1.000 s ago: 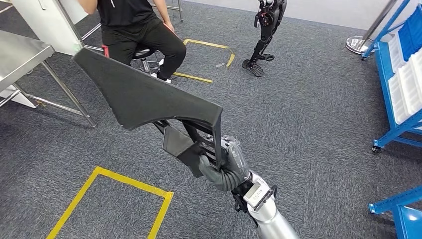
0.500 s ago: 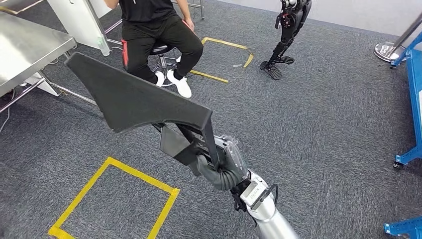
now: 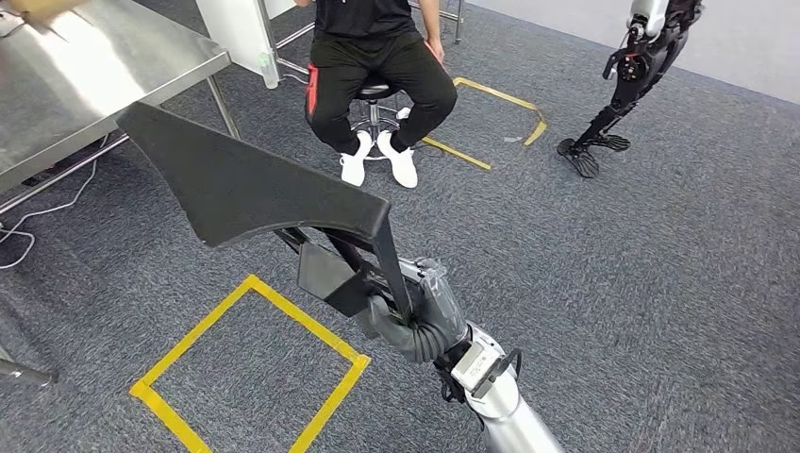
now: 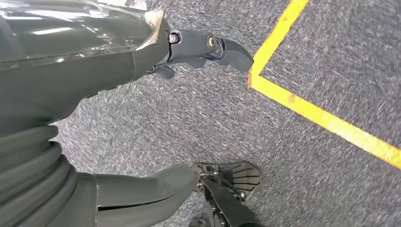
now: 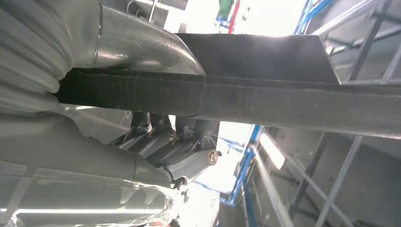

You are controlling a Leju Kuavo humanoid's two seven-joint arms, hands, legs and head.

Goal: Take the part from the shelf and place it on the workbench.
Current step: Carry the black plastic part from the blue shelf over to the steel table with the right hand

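- The right hand [image 3: 415, 316] grips the black part [image 3: 250, 189] by its lower frame, holding it above the carpet.
- The left hand [image 4: 94, 118] hangs empty over the floor, fingers apart.
- The steel tabletop [image 3: 85, 85] lies far left; a seated person [image 3: 377, 75] is beyond.

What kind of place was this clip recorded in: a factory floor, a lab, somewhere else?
Most likely a robotics lab or test area. A steel workbench stands on grey carpet marked with yellow tape squares, the legs of another humanoid robot stand at the back, and a person sits on a stool nearby.
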